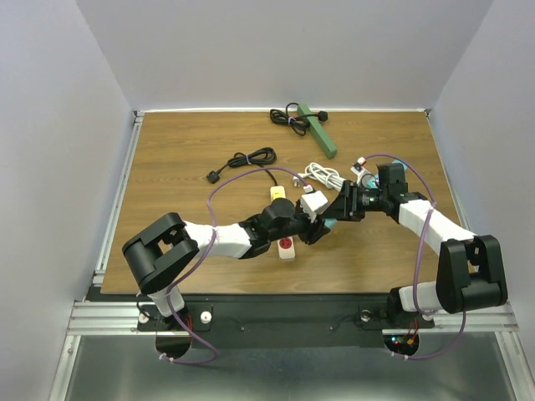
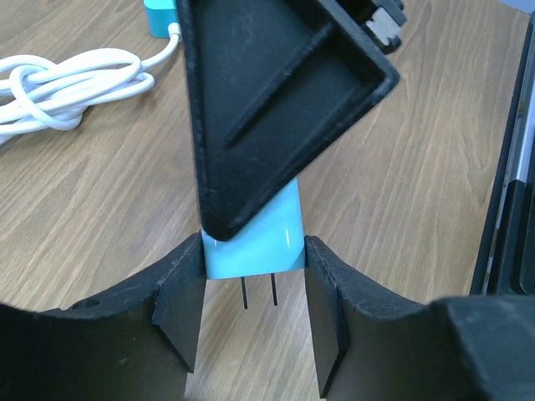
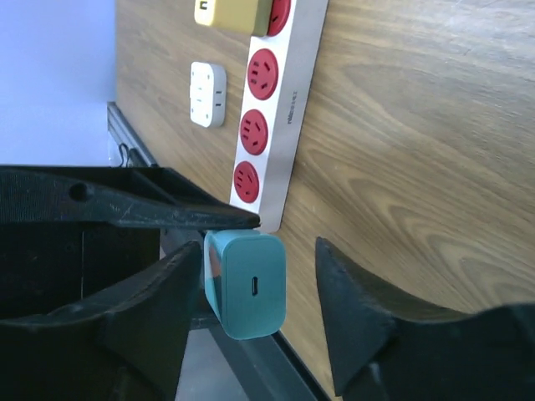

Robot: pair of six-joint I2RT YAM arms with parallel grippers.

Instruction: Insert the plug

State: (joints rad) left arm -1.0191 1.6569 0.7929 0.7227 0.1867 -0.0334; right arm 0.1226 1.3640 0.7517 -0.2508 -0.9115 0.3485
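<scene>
Top view: both arms reach toward the middle of the desk (image 1: 184,142), a little nearer its near edge. The left gripper (image 1: 316,227) and the right gripper (image 1: 338,213) meet there, with the teal plug (image 1: 329,224) between them. Just left of them lies the strip (image 1: 287,246), running from the near edge toward the far one, with a yellow adapter (image 1: 278,193) on its far end. A white adapter (image 1: 313,203) sits just beside the strip on its left. A white cable (image 1: 326,175) is coiled beyond the grippers and a black cable (image 1: 247,159) lies toward the far left. A green strip (image 1: 320,134) lies near the far edge.

Left wrist: the left fingers (image 2: 180,309) press on both sides of the plug (image 2: 259,246), clamping it. Its two prongs point down, clear of the wood. A right finger (image 2: 267,100) lies across the plug's face.

Right wrist: the plug (image 3: 247,284) shows its port end, just off the strip's (image 3: 292,100) end. The right fingers (image 3: 155,309) are spread. One is against the plug and the other stands apart from it, so they do not grip.
</scene>
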